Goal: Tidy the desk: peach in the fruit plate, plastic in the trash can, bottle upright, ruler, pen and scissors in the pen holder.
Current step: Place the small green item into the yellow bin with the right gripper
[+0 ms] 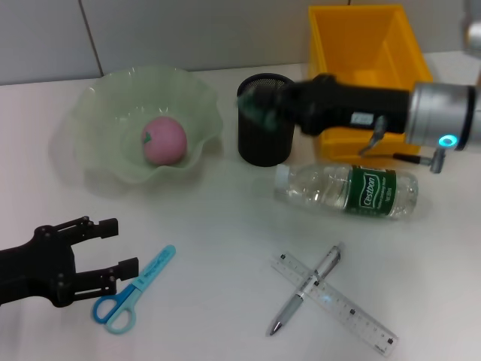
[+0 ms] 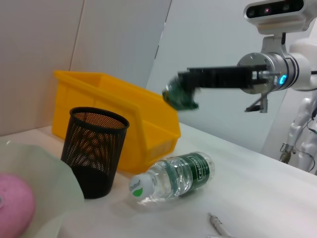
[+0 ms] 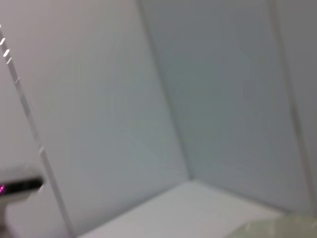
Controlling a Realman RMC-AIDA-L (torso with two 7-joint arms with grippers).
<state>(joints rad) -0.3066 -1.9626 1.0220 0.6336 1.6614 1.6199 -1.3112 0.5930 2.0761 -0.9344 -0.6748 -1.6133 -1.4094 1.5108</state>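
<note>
Head view: the right gripper (image 1: 259, 105) is held in the air above the black mesh pen holder (image 1: 264, 131), its fingers closed on a crumpled piece of green plastic (image 1: 257, 107). The left wrist view shows the same gripper (image 2: 182, 95) raised clear of the table with the plastic (image 2: 179, 96) between its fingers, above the near corner of the yellow trash bin (image 2: 124, 121). The left gripper (image 1: 94, 252) hovers over the table's near left edge, fingers spread wide and holding nothing, just beside the blue scissors (image 1: 134, 290). The peach (image 1: 164, 140) lies in the pale green fruit plate (image 1: 98, 113). The water bottle (image 1: 346, 189) lies on its side in front of the bin (image 1: 368, 60). The pen (image 1: 306, 288) lies across the clear ruler (image 1: 334, 302).
</note>
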